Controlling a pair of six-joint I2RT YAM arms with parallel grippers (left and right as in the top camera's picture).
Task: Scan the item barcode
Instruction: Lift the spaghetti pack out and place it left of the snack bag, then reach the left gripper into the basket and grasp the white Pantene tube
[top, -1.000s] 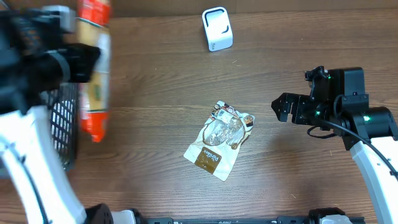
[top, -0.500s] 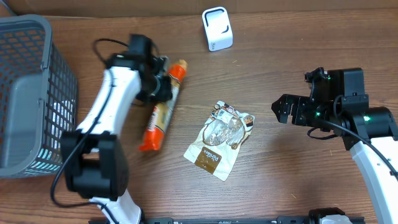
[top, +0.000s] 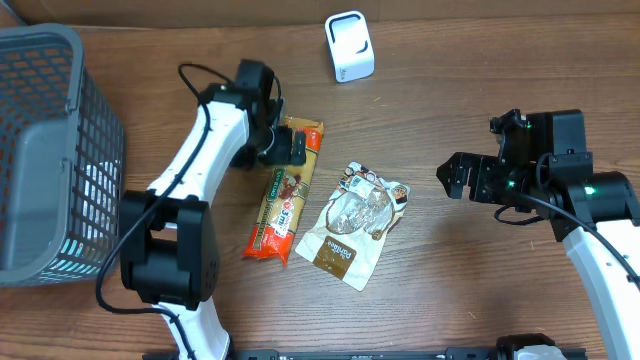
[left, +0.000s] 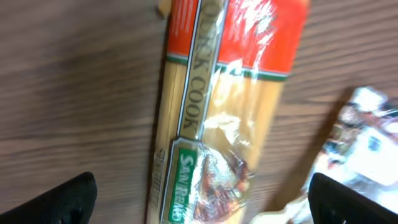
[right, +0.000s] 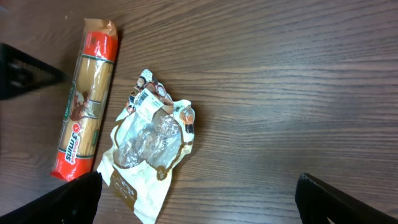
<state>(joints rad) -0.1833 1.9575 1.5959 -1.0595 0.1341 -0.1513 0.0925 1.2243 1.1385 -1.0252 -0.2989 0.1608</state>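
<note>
A long spaghetti packet, red at both ends, lies flat on the wooden table, and it fills the left wrist view. My left gripper hovers over its upper end, open, with one finger on each side of the packet and not touching it. The white barcode scanner stands at the back centre. My right gripper is open at the right, well away from the packet, with bare table between its fingers. The right wrist view shows the packet at the far left.
A clear-and-brown snack bag lies just right of the packet and shows in the right wrist view. A grey mesh basket stands at the left edge.
My left arm carried the packet from beside the basket to the middle of the table. The left jaws then opened and the packet now lies free. The right arm has not moved.
</note>
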